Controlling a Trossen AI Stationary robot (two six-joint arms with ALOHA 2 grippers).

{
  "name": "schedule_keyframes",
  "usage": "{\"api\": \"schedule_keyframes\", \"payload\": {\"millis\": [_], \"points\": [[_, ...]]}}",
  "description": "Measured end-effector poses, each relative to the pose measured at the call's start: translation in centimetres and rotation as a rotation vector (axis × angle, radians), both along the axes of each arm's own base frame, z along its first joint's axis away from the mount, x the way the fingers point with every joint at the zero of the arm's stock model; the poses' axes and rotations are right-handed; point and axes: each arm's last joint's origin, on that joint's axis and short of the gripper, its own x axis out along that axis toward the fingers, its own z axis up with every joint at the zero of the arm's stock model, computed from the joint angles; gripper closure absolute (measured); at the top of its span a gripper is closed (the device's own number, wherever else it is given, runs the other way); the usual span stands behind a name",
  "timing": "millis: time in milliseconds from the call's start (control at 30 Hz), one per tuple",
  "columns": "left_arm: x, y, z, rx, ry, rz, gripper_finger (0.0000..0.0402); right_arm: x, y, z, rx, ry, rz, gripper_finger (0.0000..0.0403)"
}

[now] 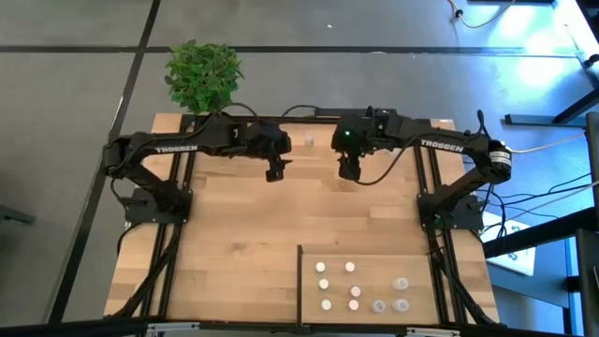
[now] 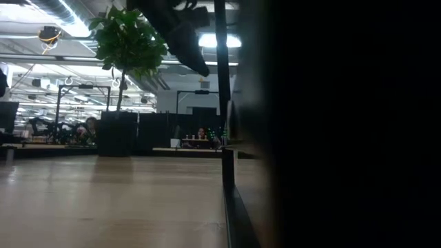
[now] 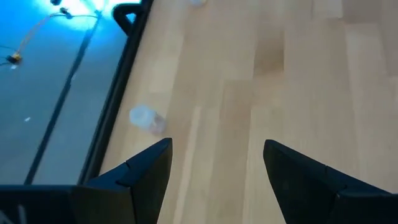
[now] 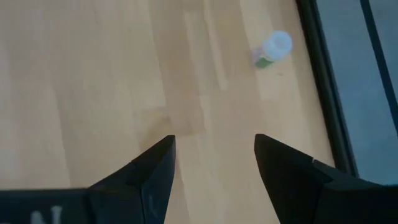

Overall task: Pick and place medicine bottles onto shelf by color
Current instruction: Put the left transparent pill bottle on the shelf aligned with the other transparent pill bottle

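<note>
From above, the left gripper (image 1: 274,174) and right gripper (image 1: 349,171) are hovering empty over the bench (image 1: 234,234); the last loose bottle (image 1: 310,141) is standing between them, toward the back edge. The shelf (image 1: 459,271), well forward of the right gripper, is carrying bottles grouped by color. Each wrist view is showing parted, empty jaws with that bottle (image 3: 144,118) ahead.

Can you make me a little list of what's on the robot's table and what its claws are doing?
bottles on shelf: nine medicine bottles standing on the shelf
loose bottle: one at the table's far edge, between the arms
left claw: open, empty, above the table
right claw: open, empty, above the table
plant: on the table, near its far left corner
</note>
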Motion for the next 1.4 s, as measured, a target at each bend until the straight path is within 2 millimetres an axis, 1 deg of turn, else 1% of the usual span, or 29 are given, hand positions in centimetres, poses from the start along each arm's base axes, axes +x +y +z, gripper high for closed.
{"api": "schedule_keyframes", "payload": {"millis": [133, 233, 367, 533, 667, 833, 933, 1100, 1267, 1400], "points": [[0.5, 1.9, -0.2, -0.021, -0.060, -0.048, 0.0155, 0.2, 0.7, 0.0, 0.002, 0.007, 0.024, 0.0181], [0.9, 3.4, -1.0, -0.001, -0.066, -0.055, 0.0155, 0.3, 1.2, 0.0, 0.003, 0.009, 0.038, 0.0181], [1.7, 5.0, -2.6, -0.002, -0.048, -0.026, 0.0155, 0.4, 1.6, 0.0, 0.003, 0.010, 0.053, 0.0181], [2.2, 6.6, -5.2, -0.044, 0.027, 0.013, 0.0155, 0.5, 2.1, 0.0, 0.003, 0.010, 0.070, 0.0181], [2.4, 7.4, -6.8, -0.065, 0.071, 0.032, 0.0155, 0.6, 2.5, 0.0, 0.002, 0.010, 0.083, 0.0181], [2.7, 7.9, -8.2, -0.082, 0.105, 0.040, 0.0155, 0.6, 2.6, 0.0, 0.004, 0.009, 0.083, 0.0181], [3.0, 8.1, -9.3, -0.105, 0.125, 0.055, 0.0155, 0.6, 2.6, 0.0, 0.004, 0.009, 0.083, 0.0181], [3.2, 9.1, -11.4, -0.163, 0.154, 0.086, 0.0155, 0.7, 2.6, 0.0, 0.015, -0.001, 0.058, 0.0181], [3.5, 10.1, -12.5, -0.228, 0.096, 0.041, 0.0155, 0.7, 2.6, 0.0, 0.026, -0.006, 0.037, 0.0181], [3.7, 10.7, -12.2, -0.204, 0.041, 0.075, 0.0155, 0.7, 2.6, 0.0, 0.026, -0.006, 0.038, 0.0181]]}}
